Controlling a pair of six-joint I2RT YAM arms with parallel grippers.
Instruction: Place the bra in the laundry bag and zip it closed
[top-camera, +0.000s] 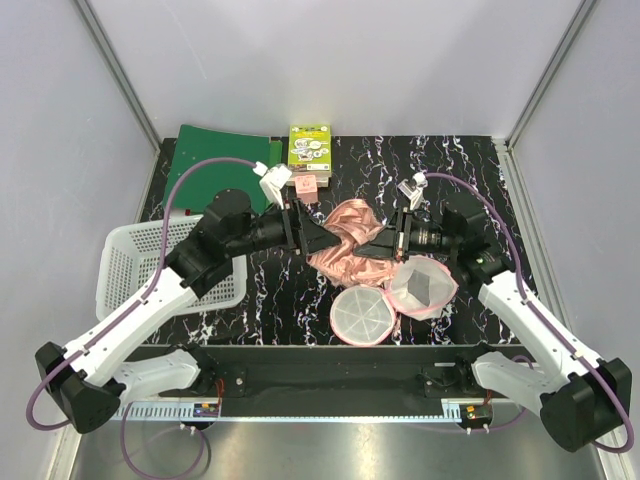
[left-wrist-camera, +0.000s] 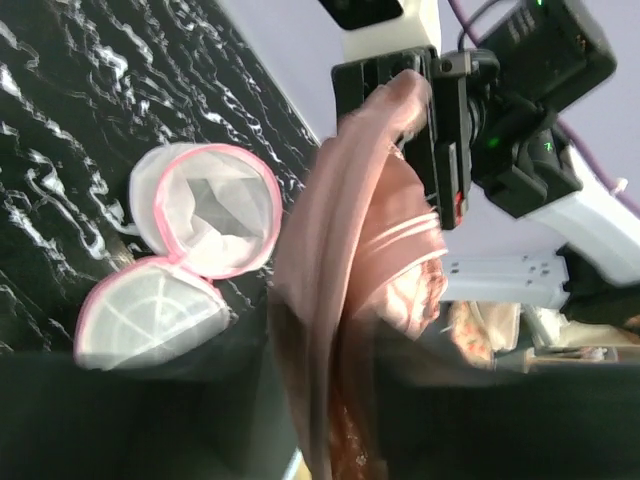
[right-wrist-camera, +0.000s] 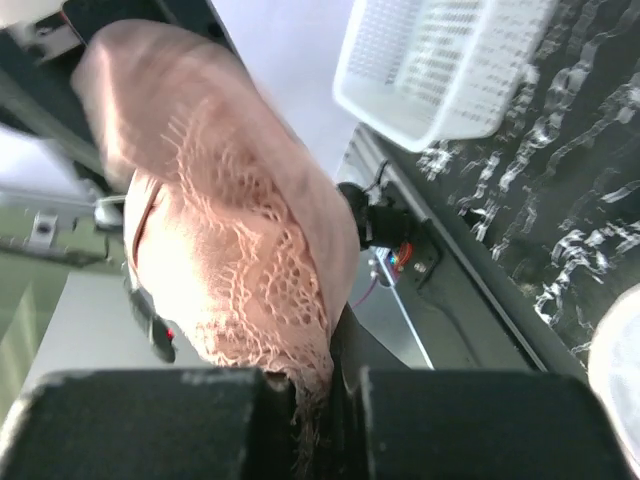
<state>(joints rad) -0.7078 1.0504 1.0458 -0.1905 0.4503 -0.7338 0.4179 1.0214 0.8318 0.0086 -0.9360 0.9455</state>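
Between left pincer (top-camera: 322, 240) and right pincer (top-camera: 368, 246), the bra (top-camera: 352, 220) stretches crosswise.

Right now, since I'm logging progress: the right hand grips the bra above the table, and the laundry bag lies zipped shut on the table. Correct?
Not quite. The laundry bag lies unzipped, its two halves spread open, as the top external view shows. The right hand does grip the bra above the table.
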